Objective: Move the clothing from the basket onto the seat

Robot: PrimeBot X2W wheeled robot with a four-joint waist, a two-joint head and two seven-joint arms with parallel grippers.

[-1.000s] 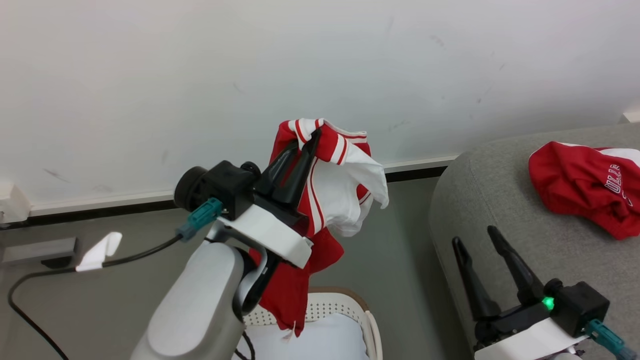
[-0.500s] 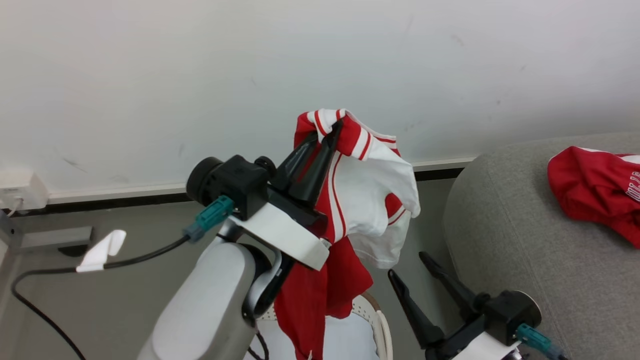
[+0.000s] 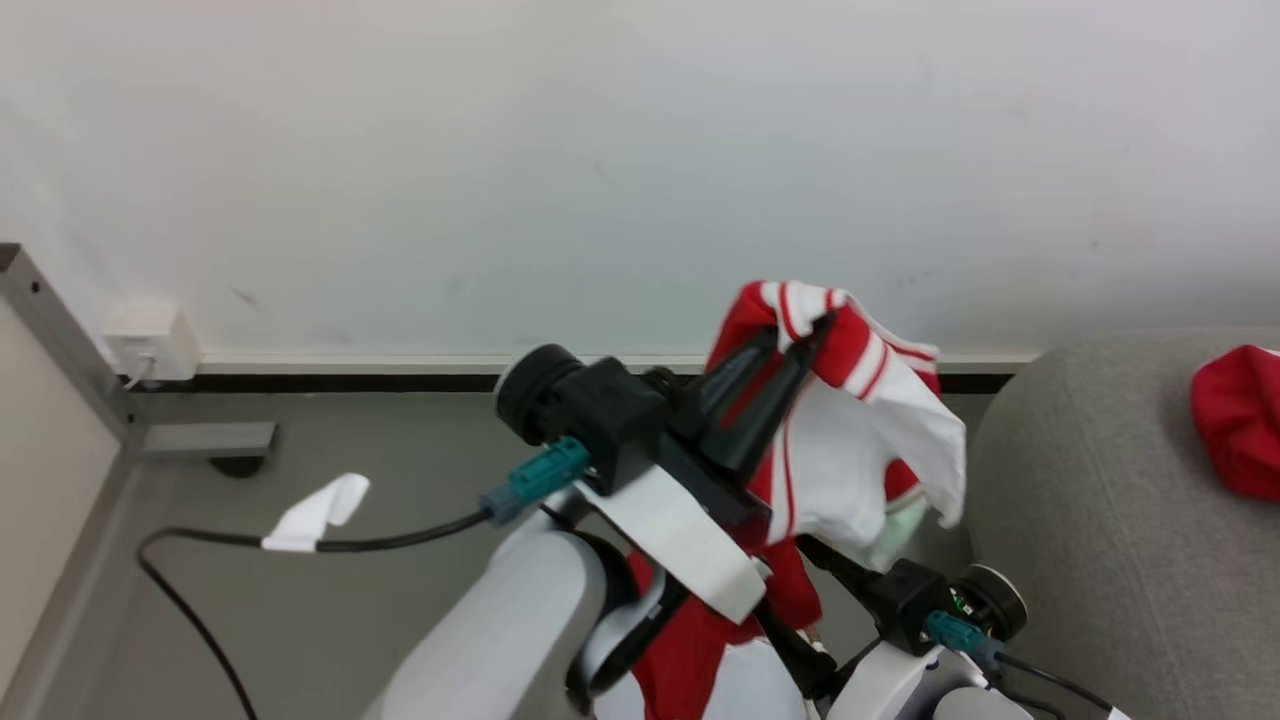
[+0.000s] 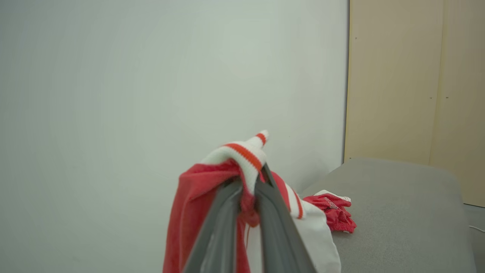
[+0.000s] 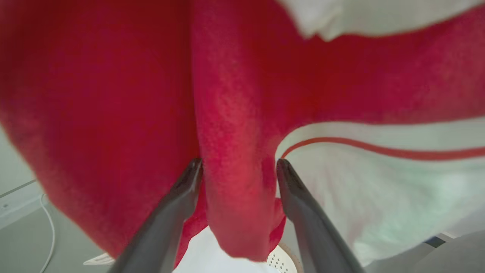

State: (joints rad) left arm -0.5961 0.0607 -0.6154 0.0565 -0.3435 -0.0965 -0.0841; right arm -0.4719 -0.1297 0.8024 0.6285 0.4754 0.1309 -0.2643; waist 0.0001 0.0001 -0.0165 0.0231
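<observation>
Head view, going from the left: a white wall box [image 3: 150,335] sits low on the wall. A black cable [image 3: 200,545] with a white tag [image 3: 315,510] lies on the grey floor. Next comes the left gripper [image 3: 795,335], held up high. Its two fingers are squeezed tight on the striped edge of the clothes [image 3: 860,460]. This red and white bundle hangs down in the air, with its low end near the basket [image 5: 282,261] and just beside the sofa [image 3: 1100,520]. Below the bundle is the right gripper [image 5: 238,167]. Its fingers are spread wide and a red fold hangs between them (not pinched, as far as I can see). Farthest right, another red piece [image 3: 1240,420] lies on the sofa.

The clothes look soft, light and floppy. They will bend and swing, and they won't break. The thick striped edge is a good place to hold, because it is bunchy and should not slip out easily. The loose bottom part may drag or catch on the basket, so I think it needs lifting clear before it goes over the sofa.
</observation>
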